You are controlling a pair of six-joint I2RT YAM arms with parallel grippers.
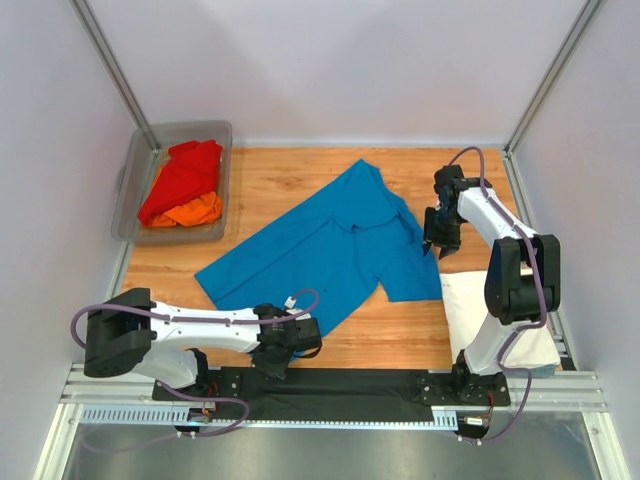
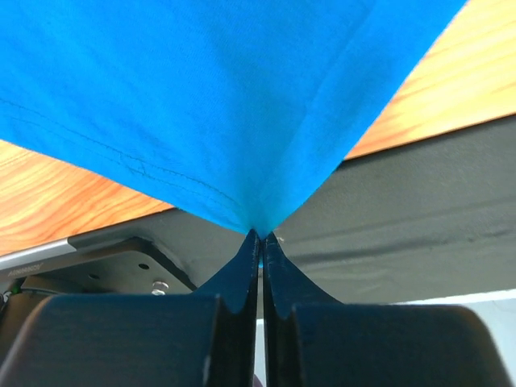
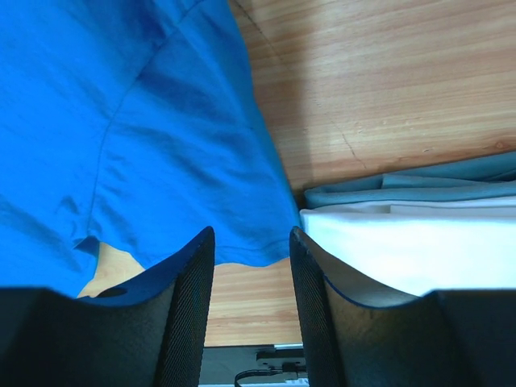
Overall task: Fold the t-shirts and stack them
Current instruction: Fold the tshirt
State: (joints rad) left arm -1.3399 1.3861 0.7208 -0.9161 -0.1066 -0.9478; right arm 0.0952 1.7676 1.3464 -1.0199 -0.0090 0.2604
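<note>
Spread mostly flat across the middle of the light wooden tabletop (image 1: 290, 185): the bright blue short-sleeved cloth t-shirt (image 1: 330, 250), lying on a slant, with the lower hem toward the near left and the sleeves toward the far right. At its near hem corner, the left arm's black two-finger gripper (image 2: 260, 235), clamped tight on a pinch of the blue cloth, jaws pressed together and fabric fanning up from the tips, above the black mat strip (image 2: 403, 210) along the table's near edge. At the shirt's right sleeve, the right arm's black two-finger gripper (image 3: 251, 234), jaws partly apart, the sleeve's hemmed edge lying between the tips and not pinched. Just beside that sleeve, on the near right of the table, a folded white cloth t-shirt (image 1: 465, 310), lying flat. In the far left corner, a grey see-through plastic tub (image 1: 226, 160) holding a crumpled red cloth t-shirt (image 1: 185, 180) and, on its near side, a bunched orange cloth t-shirt (image 1: 190, 212).
</note>
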